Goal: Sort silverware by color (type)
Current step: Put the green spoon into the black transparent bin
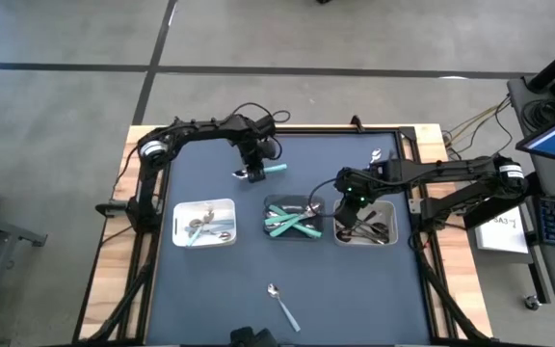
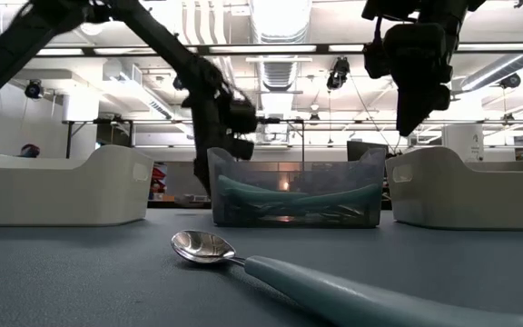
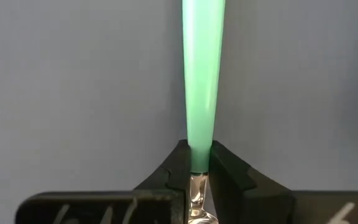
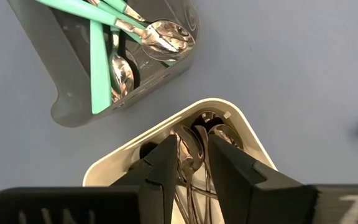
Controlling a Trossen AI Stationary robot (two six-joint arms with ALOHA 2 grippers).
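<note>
The middle tray serves as the reference point; it is a dark, translucent tray on the blue-grey table.

Left gripper: positioned beyond the middle tray, toward the far edge of the table. Its fingers are closed on a teal-handled utensil, pinching it at the junction of the teal handle and the shiny metal neck. The handle extends straight out past the fingertips over the bare table. Whether the piece is a spoon or a fork cannot be determined, because the head is hidden behind the fingers.

Right gripper: positioned just to the right of the middle tray, above the right-hand white tray. Its fingers stand slightly apart with nothing between them. Directly below them, dark spoons lie inside the white tray.

Contents of the middle tray: several teal-handled pieces, crossed over one another, with at least two shiny spoon bowls visible.

Left of the middle tray: a second white tray holding shiny silver pieces.

Nearer the front edge of the table than the middle tray: one teal-handled spoon lies loose on the table, bowl upward, well apart from all three trays.
</note>
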